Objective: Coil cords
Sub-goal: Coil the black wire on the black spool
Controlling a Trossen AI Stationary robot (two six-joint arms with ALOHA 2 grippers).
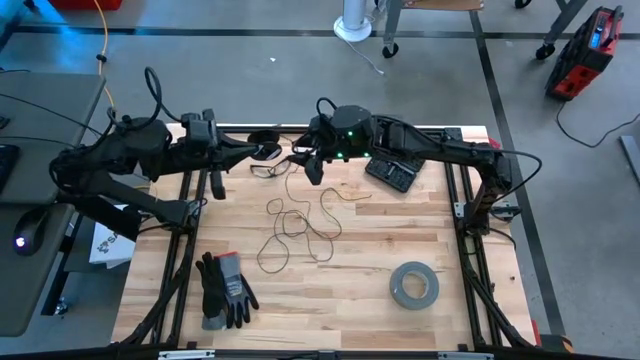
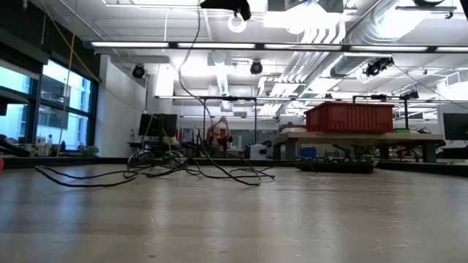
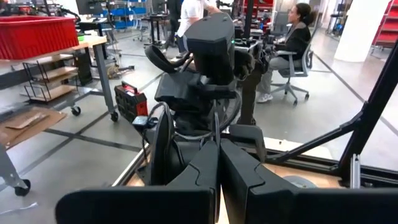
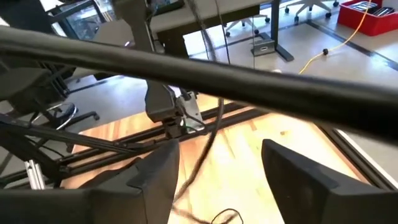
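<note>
Beyond table, left wrist view only: seated person [image 3: 292, 46].

text: none legible | labels: none legible | signs: none legible

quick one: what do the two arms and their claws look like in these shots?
Both are matte black, jointed arms with bulky housings and black cable loops at the joints. The right arm's wrist housing shows small green lights. The left claw has two wedge-shaped black fingers; the right claw has two broad, flat black fingers.
</note>
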